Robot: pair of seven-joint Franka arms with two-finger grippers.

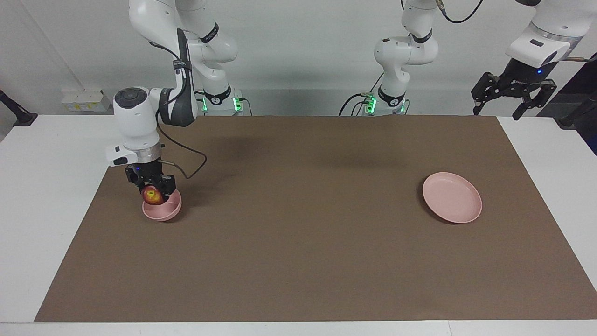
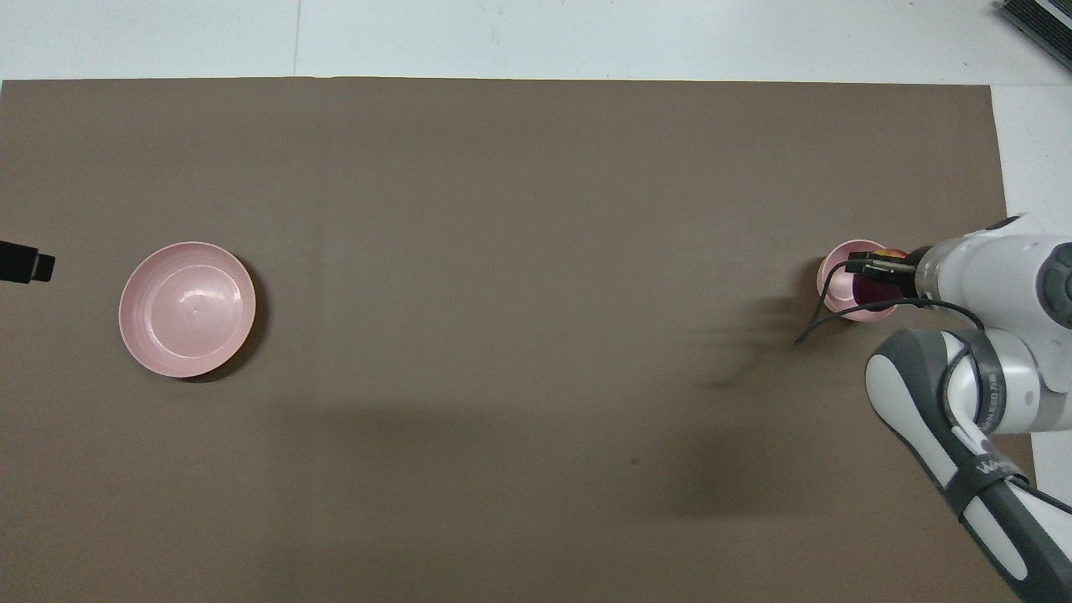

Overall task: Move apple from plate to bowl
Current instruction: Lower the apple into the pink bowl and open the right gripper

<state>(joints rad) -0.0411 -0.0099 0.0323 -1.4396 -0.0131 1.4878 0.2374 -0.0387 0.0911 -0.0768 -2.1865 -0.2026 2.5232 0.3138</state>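
The dark red apple (image 1: 151,196) with a yellowish patch is between the fingers of my right gripper (image 1: 153,191), which is shut on it. The apple is held above the rim of the small pink bowl (image 1: 163,212), toward the right arm's end of the table. In the overhead view the right gripper (image 2: 875,270) covers most of the bowl (image 2: 831,285), and the apple (image 2: 871,291) shows as a dark patch over its right edge. The flat pink plate (image 1: 451,197) lies bare toward the left arm's end; it also shows in the overhead view (image 2: 187,308). My left gripper (image 1: 498,111) waits open, raised off the mat's corner.
A brown mat (image 1: 298,242) covers most of the white table (image 1: 37,196). A black cable (image 1: 196,163) hangs from the right wrist beside the bowl. A black tip of the left gripper (image 2: 25,261) shows at the overhead view's edge.
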